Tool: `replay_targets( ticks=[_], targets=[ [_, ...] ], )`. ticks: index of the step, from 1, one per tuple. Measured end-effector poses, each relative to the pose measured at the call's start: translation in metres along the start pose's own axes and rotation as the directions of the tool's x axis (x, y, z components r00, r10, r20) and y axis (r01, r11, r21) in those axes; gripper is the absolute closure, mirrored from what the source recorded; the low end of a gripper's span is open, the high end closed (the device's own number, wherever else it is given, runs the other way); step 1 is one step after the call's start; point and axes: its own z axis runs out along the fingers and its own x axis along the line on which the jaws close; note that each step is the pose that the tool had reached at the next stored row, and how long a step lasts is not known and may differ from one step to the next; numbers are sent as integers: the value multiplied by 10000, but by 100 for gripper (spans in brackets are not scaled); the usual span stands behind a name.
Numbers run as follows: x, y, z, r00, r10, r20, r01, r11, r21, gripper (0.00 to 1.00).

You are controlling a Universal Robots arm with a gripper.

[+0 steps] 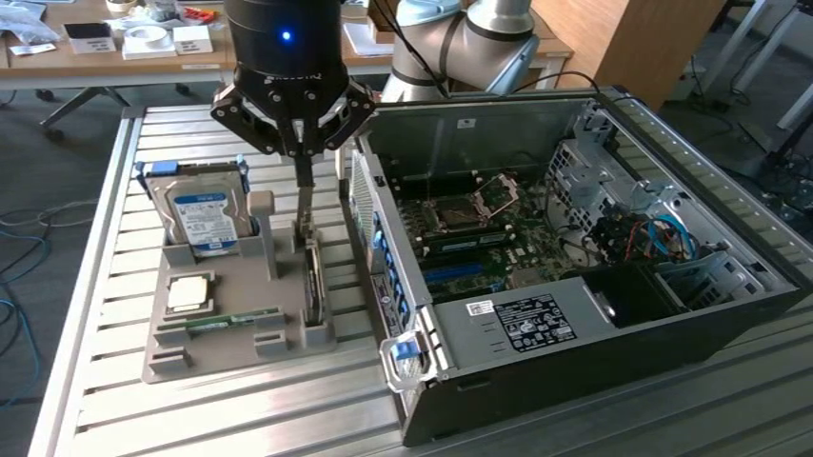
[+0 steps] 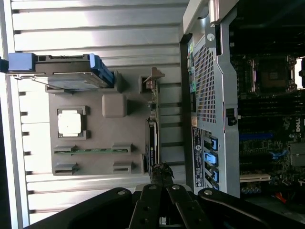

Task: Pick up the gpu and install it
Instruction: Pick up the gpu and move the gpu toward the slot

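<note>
The gpu point(image 1: 314, 286) stands on edge in a slot of the grey holder point(image 1: 242, 354), a thin dark card with its silver bracket end rising at the far side. In the wrist view the gpu point(image 2: 152, 136) appears edge-on beside the computer case. My gripper point(image 1: 303, 150) hangs above the card, its black fingers drawn together to a point, shut with nothing visibly between them. In the wrist view the gripper point(image 2: 162, 171) sits directly over the line of the card.
The holder also carries a blue-labelled hard drive point(image 1: 204, 214), a CPU point(image 1: 188, 292) and a green RAM stick point(image 1: 235, 319). The open computer case point(image 1: 534, 324) lies close on the exterior view's right, motherboard point(image 1: 483, 238) exposed. Everything rests on a slatted metal table point(image 1: 190, 409).
</note>
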Motion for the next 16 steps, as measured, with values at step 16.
replay_targets(
  ticks=[16],
  targets=[
    [0,0,0,10000,0,1,0,10000,0,65]
  ],
)
